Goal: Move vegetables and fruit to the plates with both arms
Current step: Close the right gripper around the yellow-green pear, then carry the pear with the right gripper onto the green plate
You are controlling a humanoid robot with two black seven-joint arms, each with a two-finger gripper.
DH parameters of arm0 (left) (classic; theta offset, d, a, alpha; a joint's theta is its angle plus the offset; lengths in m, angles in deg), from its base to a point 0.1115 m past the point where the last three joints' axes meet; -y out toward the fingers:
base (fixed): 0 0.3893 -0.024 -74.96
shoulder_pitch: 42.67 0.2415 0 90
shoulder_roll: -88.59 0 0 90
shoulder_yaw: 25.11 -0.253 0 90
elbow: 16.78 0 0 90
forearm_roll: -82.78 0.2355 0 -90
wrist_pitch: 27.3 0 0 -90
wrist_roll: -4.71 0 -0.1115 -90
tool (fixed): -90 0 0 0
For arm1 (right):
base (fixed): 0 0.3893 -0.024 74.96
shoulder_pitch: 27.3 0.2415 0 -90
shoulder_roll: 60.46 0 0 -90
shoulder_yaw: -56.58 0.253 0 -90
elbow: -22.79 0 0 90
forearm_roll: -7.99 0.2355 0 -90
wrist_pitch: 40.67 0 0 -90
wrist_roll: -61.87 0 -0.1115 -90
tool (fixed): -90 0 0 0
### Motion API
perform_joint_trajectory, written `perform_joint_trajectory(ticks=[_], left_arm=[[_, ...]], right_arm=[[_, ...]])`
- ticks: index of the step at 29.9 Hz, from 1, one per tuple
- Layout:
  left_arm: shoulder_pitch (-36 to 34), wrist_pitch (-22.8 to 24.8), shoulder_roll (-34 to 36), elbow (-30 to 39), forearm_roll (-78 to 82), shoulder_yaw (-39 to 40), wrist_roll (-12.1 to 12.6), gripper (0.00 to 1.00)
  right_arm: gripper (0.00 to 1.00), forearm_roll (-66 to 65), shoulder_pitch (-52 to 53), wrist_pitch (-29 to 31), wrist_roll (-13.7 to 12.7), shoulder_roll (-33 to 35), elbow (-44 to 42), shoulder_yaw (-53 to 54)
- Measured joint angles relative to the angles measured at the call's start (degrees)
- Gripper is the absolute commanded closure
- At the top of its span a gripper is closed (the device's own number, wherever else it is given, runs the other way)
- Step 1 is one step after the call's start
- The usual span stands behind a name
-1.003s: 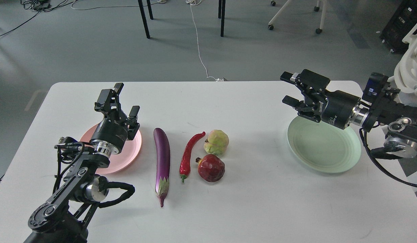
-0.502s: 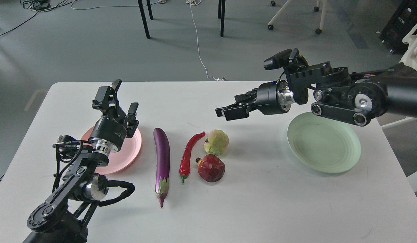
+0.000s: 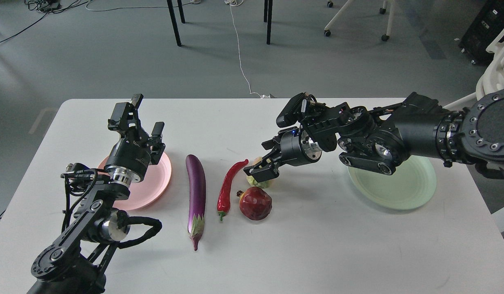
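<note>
Over yellow-green fruit (image 3: 260, 182), right gripper (image 3: 262, 168) fingers spread (left gripper (image 3: 138, 118) open, empty).

A single view looks forward and down from the robot's head onto the white tabletop (image 3: 317, 253), close enough that its near edge falls below the frame. Beyond the tabletop's far edge lie grey floor, chair legs and a white cable (image 3: 240, 57). The left arm enters from the frame's lower left, the right arm from its right side. The tabletop's right corner is probably cut off.

Glossy eggplant (image 3: 196, 192), matt white table (image 3: 317, 245)
</note>
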Motion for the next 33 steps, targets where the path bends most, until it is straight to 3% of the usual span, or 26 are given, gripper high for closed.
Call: perform_joint_trajectory(ticks=[13,17,21,24,33], left_arm=[[0.7,0.0,0.35,0.34,0.03,0.59,0.0,0.01],[0.78,-0.01,0.27,0.35,0.02,0.69,0.0,0.01],[1.01,-0.01,0.26,0.37,-0.02,0.7,0.0,0.01],[1.05,-0.01,0.31,0.63,-0.03,0.71,0.0,0.01],[1.03,-0.01,0.26,0.79,-0.02,0.71,0.0,0.01]], right_arm=[[0.06,0.0,-2.74,-2.43,0.0,-1.14,-3.19,-2.29],[0.2,0.0,-3.62,-4.19,0.0,-1.14,-3.15,-2.38],[0.44,0.0,-3.92,-4.86,0.0,-1.14,-3.01,-2.43],[0.53,-0.13,-3.94,-4.95,-0.01,-1.14,-2.95,-2.5],[0.56,-0.38,-1.45,-4.9,-0.01,0.08,-2.19,-4.17]])
